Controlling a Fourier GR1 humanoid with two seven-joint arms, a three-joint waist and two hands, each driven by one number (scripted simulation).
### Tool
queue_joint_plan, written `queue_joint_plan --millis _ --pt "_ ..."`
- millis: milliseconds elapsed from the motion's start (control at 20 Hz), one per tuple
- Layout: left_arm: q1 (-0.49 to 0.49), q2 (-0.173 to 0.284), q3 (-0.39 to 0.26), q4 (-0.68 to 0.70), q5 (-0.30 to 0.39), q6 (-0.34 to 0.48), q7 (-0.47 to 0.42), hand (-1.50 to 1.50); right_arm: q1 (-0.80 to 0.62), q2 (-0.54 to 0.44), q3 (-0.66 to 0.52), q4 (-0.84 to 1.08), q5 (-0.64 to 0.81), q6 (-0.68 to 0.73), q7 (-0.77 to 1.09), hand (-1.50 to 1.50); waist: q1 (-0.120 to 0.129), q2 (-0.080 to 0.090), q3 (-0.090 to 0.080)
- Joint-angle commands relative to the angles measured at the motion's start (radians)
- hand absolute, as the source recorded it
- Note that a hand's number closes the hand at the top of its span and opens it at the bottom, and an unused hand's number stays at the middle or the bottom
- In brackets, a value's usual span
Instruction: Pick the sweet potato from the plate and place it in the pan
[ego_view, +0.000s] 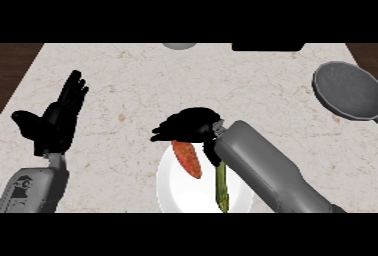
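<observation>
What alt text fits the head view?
The robot's right hand curls over the far end of an orange sweet potato on a white plate, beside a green stalk. The grey pan sits far right; the left hand rests open at left.

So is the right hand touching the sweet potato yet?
Cannot tell. In the head view the right hand, fingers curled, overlaps the top end of the sweet potato on the plate, but contact or a gap above it is hidden.

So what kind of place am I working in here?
Most likely a kitchen counter: a pale marbled countertop, a grey pan at the right, and a white plate holding a sweet potato.
</observation>
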Motion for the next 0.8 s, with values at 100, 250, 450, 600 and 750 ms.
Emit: queue_joint_plan --millis 100,250,450,600,750 --pt "0.018 -0.026 0.0 0.002 -0.035 0.002 -0.05 0.0 -0.008 0.06 -0.001 0.092 0.072 -0.02 -0.008 -1.5 0.003 0.001 0.0" --pt "0.023 -0.031 0.015 0.036 -0.025 -0.018 -0.069 0.0 0.067 0.052 0.025 0.046 0.112 -0.053 -0.014 -1.5 -0.004 0.0 0.0" --pt "0.017 0.008 0.049 -0.042 0.011 -0.051 0.018 0.0 -0.008 0.062 0.009 0.129 0.137 -0.054 -0.022 -1.5 0.006 0.001 0.0" --pt "-0.028 -0.021 0.036 0.081 -0.025 -0.05 -0.063 0.0 0.038 0.062 0.071 0.112 0.118 -0.09 0.018 -1.5 0.001 0.002 0.0" --pt "0.052 -0.038 0.006 -0.103 -0.042 -0.012 0.036 0.0 0.034 0.062 0.088 0.177 0.123 -0.111 -0.002 -1.5 0.009 0.0 0.0"
